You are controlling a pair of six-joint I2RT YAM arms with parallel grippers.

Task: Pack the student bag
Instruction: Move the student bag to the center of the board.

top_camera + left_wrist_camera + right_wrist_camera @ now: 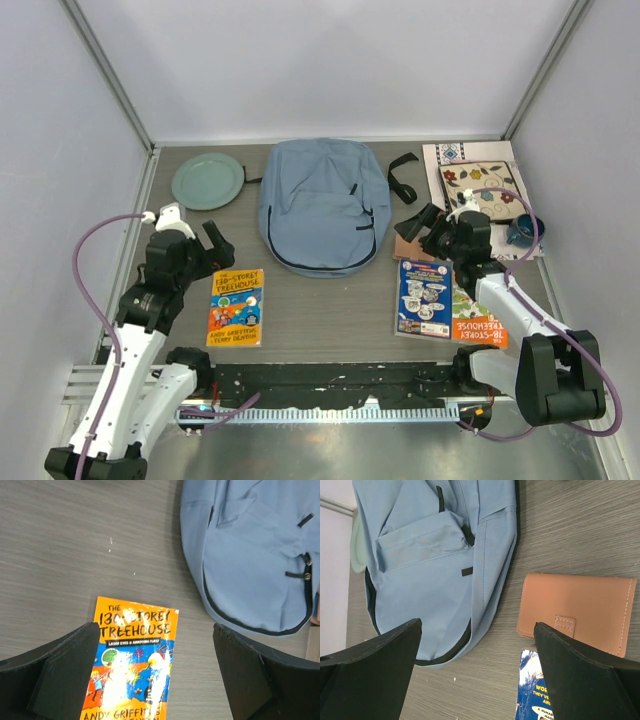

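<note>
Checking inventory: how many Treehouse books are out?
2. One Treehouse book lies alone by the left gripper; the other lies partly beneath the blue book. Stacks may hide more.

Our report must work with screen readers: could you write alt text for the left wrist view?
An orange Treehouse paperback lies on the grey table, seen between the black fingers of the open left gripper, which touches nothing. The light blue student bag lies at upper right.

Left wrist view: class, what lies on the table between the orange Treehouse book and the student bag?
Nothing: only bare grey table separates the orange Treehouse book from the student bag, clearest in the left wrist view.
</note>
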